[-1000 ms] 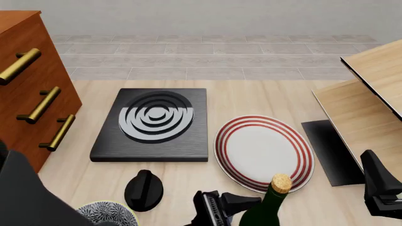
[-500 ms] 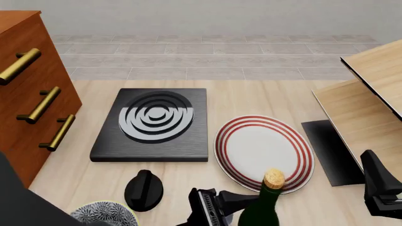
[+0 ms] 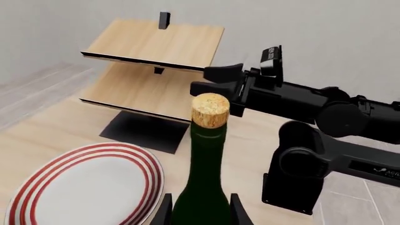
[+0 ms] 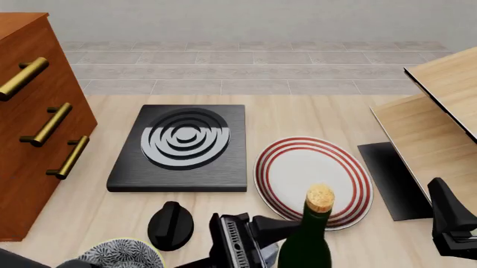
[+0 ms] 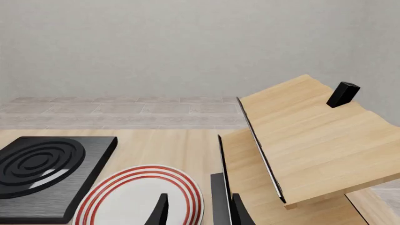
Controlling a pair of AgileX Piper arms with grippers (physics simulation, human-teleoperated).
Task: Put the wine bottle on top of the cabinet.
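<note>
1. Bottle first — the wine bottle (image 4: 311, 234) is held upright above the near table edge, its cork in front of the red-striped plate (image 4: 298, 173).
2. Left gripper (image 3: 200, 208) is clamped around the bottle's body, a finger on each side.
3. Right gripper (image 5: 198, 211) holds nothing, fingers parted, near the pale shelf unit (image 5: 306, 136).
4. Cabinet (image 4: 30, 111) stands at the table's left — well apart from the bottle, beyond the black hotplate (image 4: 182, 146).

Passage toward the cabinet (image 4: 33, 111) at the left is bounded by the black burner block (image 4: 181, 148) and knob (image 4: 171, 224), while the plate (image 4: 313, 180) lies ahead and the shelf unit (image 4: 436, 120) closes the right side.
</note>
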